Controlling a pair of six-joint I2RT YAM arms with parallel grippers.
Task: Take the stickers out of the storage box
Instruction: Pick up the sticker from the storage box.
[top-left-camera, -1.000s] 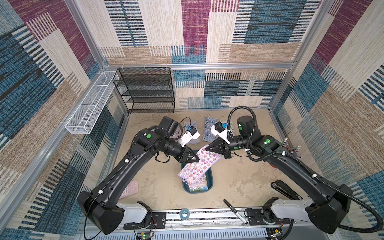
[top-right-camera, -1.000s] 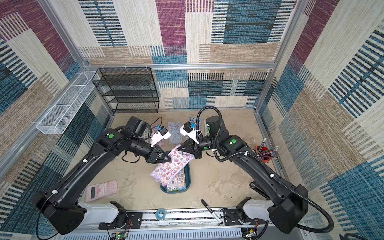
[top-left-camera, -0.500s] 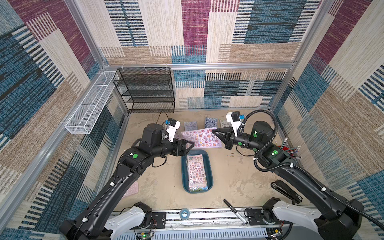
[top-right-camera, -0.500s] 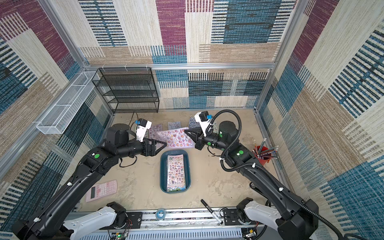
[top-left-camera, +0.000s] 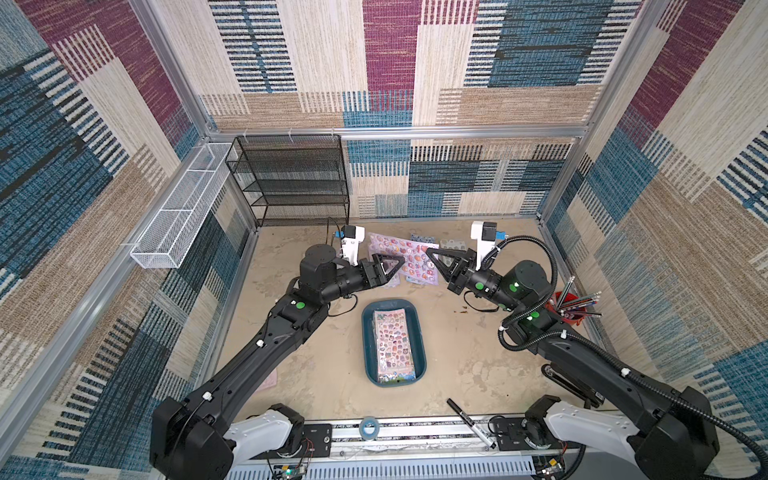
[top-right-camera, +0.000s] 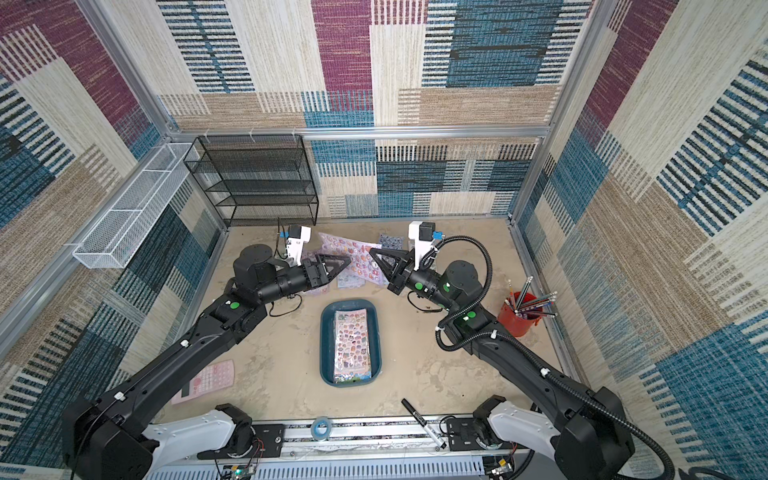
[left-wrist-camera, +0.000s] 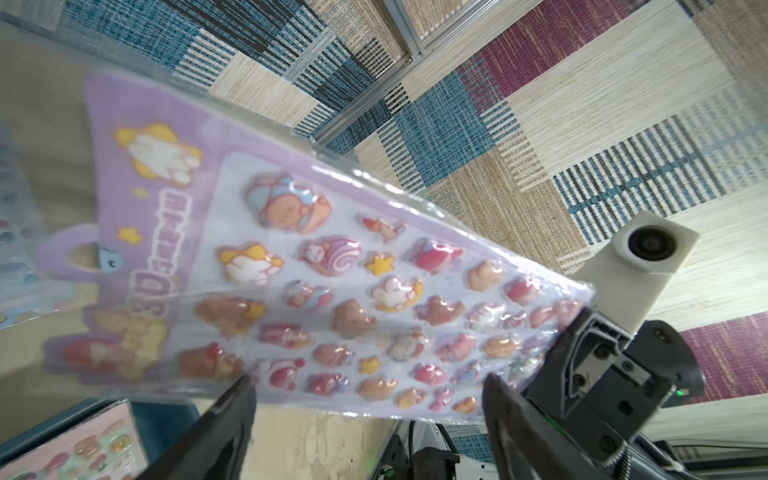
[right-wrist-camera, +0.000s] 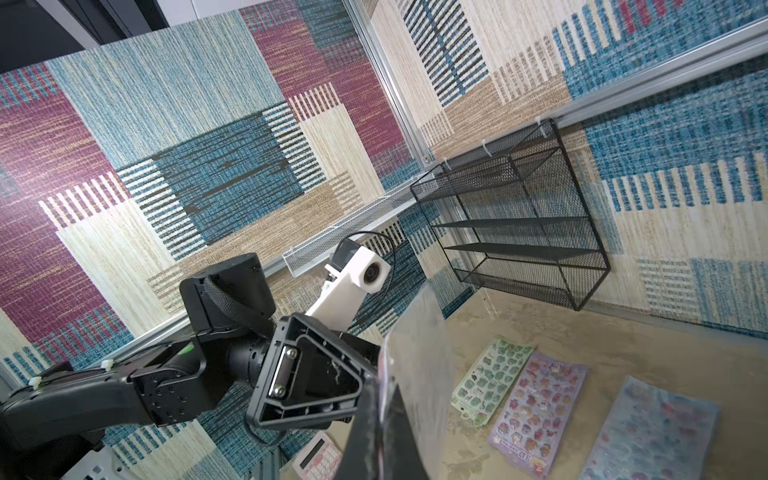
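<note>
Storage box (top-left-camera: 365, 340): front centre of the counter (top-left-camera: 457, 353), long axis running front to back
Stickers (top-left-camera: 394, 345): a stack lies flat inside the box, plenty left to lift out
Left tool (left-wrist-camera: 365, 399): jaws spread wide, gripping nothing, with the sheet's edge right at its fingertips
Lilac sheet (left-wrist-camera: 353, 291): up in the air beyond the box, long axis crosswise, spanning tool to tool
Right tool (top-left-camera: 432, 257): clamped on the sheet's end, carrying it alone
Laid-out sheets (right-wrist-camera: 540, 407): flat at the counter's far side, beneath the held one
Next call: box sits nearer and lower, midway between the tools, but the free left arm looks set to grip the held sheet
</note>
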